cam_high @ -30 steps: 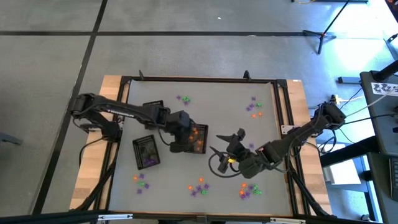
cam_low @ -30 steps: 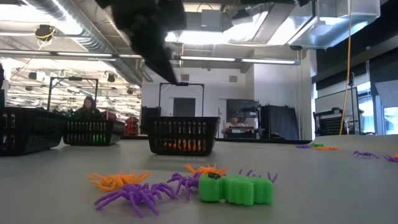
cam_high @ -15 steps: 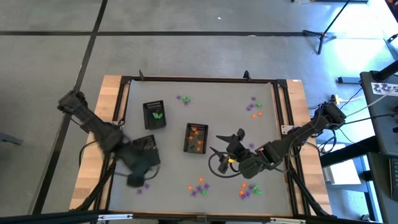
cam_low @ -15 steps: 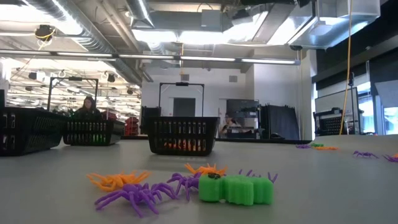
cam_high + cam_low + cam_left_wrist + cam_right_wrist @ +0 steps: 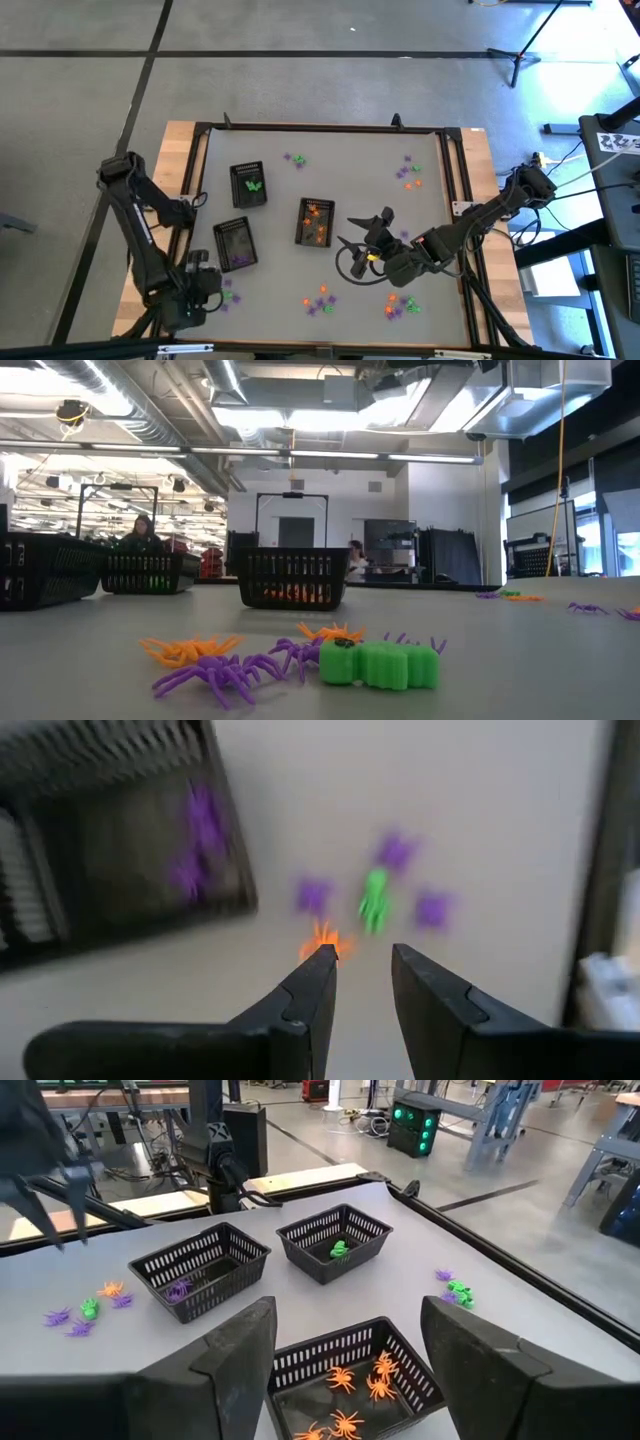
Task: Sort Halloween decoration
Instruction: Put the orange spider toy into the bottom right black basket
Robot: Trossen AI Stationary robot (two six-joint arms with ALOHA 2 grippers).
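Trinkets (image 5: 376, 900) just ahead of left gripper (image 5: 362, 970)

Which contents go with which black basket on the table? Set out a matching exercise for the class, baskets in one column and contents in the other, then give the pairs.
Column one:
1. The basket at the far left
2. The basket at the near left
3. The middle basket
4. The left claw

Column two:
A. orange trinkets inside
B. purple trinkets inside
C. open and empty, above a small mixed cluster
D. a green trinket inside

Pairs: 1-D, 2-B, 3-A, 4-C
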